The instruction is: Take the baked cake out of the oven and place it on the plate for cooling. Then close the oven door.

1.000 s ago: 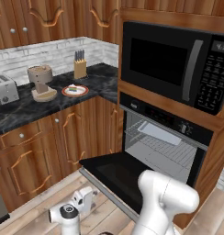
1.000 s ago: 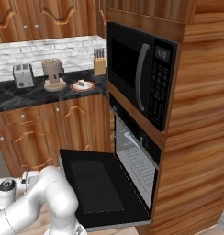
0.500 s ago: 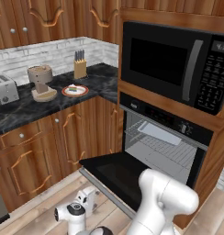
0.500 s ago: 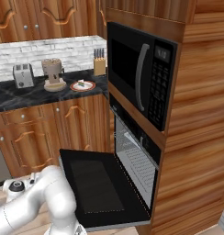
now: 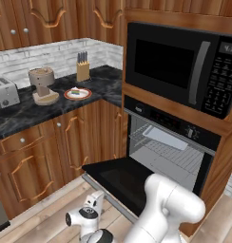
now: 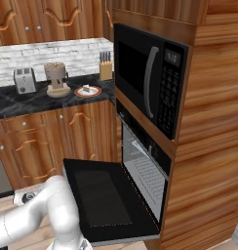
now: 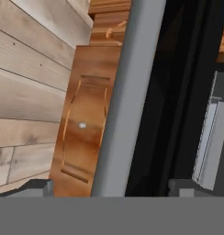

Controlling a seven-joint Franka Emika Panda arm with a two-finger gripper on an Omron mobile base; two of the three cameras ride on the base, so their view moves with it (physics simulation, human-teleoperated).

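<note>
Low beside the oven door [image 5: 122,178], the arm's wrist has swung from lying out over the wooden floor [image 5: 46,218] a second ago to sitting closer in under the door's front edge. From the left base view the tool [image 5: 95,201] points up toward that edge; in the hand view its two dark tips [image 7: 180,187] stand wide apart at the bottom, with the silver bar handle [image 7: 125,96] running between them, and nothing is pinched. How near the tips are to the handle I cannot tell.

From the right base view the arm's white bulk covers the lower left and hides the tool. The oven [image 5: 172,142] stands open, its door dropped flat, and a wire rack [image 5: 175,154] shows inside with a pale flat tray [image 5: 165,137] on it; the back of the cavity is dim.

On the dark stone table [image 5: 51,107] sits the plate [image 5: 77,93], white with a red-orange rim, between a knife block [image 5: 82,71] and a coffee grinder [image 5: 42,85]. The baked cake [image 5: 77,92] lies on it as a small greenish bit with pale flecks, too small to read further. A toaster [image 5: 4,92] is cut off at the left edge.
</note>
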